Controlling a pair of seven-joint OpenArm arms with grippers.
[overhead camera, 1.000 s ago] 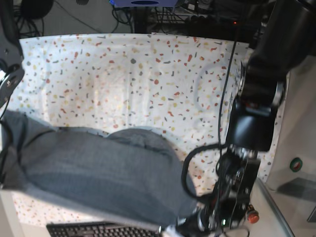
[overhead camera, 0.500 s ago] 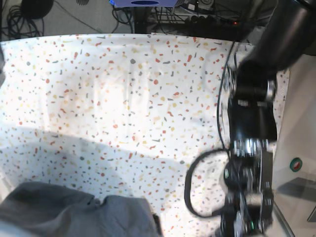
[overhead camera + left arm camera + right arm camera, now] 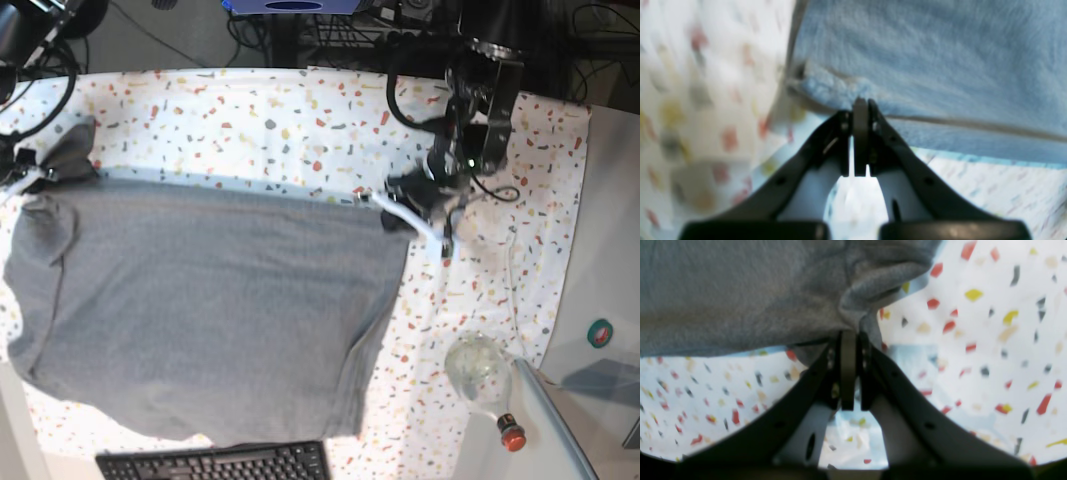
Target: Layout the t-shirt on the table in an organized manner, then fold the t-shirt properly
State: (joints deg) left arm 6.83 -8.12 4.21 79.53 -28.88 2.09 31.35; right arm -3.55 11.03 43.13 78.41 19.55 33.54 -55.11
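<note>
Left wrist view: left gripper point(image 3: 861, 103) jaws pressed together on the hem edge of the t-shirt point(image 3: 940, 60), speckled worktop point(image 3: 706, 83) below, blurred.

Right wrist view: right gripper point(image 3: 849, 335) jaws pinching a bunched fold of the t-shirt point(image 3: 740, 290) over the worktop point(image 3: 990, 340).

Base view: t-shirt point(image 3: 210, 310) spread across the worktop point(image 3: 250, 120), held stretched along its far edge between right gripper point(image 3: 35, 178) at 1 corner and left gripper point(image 3: 385, 205) at the other. Bottle point(image 3: 485, 380) near the right edge, keyboard point(image 3: 210, 464) at the bottom.
</note>
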